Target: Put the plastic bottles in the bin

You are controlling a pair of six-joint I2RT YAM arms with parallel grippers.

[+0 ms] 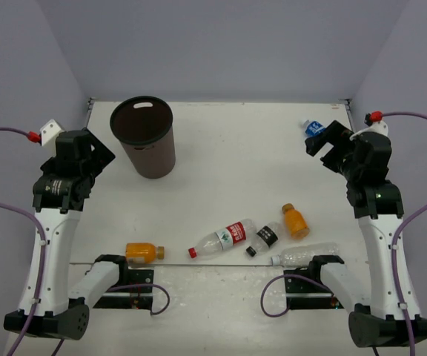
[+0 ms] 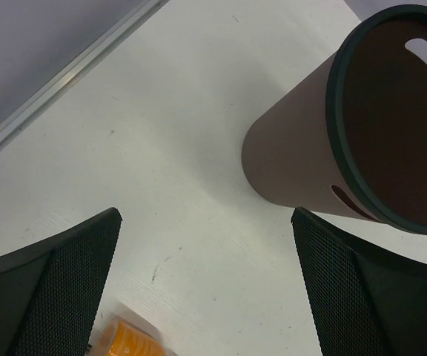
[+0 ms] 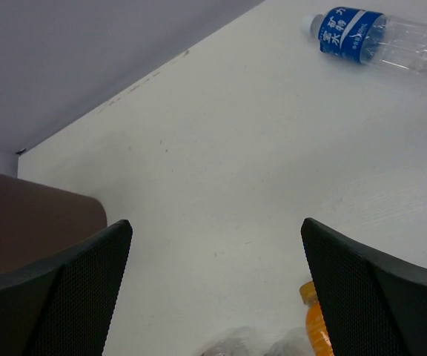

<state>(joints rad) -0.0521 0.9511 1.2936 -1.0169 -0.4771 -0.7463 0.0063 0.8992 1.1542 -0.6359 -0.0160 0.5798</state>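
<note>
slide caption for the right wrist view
Open right fingers frame the white table: blue-labelled bottle lying top right, orange bottle at bottom, brown bin at left.

The bin (image 1: pixel 148 152) is smooth matt brown plastic. The red-labelled bottle (image 1: pixel 224 237) is clear glossy plastic; the table (image 1: pixel 236 163) is matt white, faintly scuffed. The left gripper (image 2: pixel 206 215) has black, finely meshed fingers (image 2: pixel 50 289)
</note>
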